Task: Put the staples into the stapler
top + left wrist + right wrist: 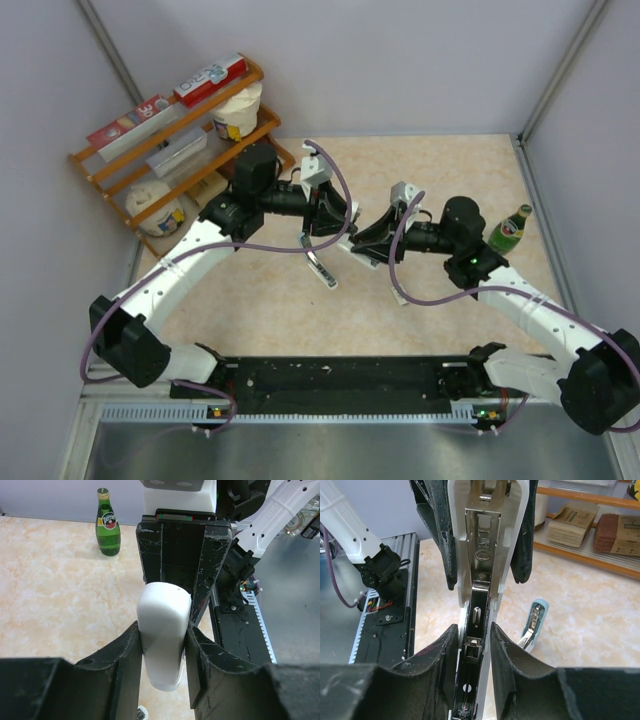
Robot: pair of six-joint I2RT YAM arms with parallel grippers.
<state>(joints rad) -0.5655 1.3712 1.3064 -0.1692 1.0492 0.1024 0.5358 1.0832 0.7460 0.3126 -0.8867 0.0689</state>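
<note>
Top external: marbled tabletop (280,320), grey walls (400,60)

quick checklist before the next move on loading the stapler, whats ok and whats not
1. left hand on the white stapler: ok, shut on its rounded end.
2. right hand on the same stapler: ok, clamped on its metal part.
3. metal channel exposed for loading: ok, open to the right wrist view.
4. staples located: cannot tell, none visible in any view.
5. a hand free to fetch staples: not ok, both hold the stapler.
6. blue stapler clear of the held one: ok, it lies apart beside it.
</note>
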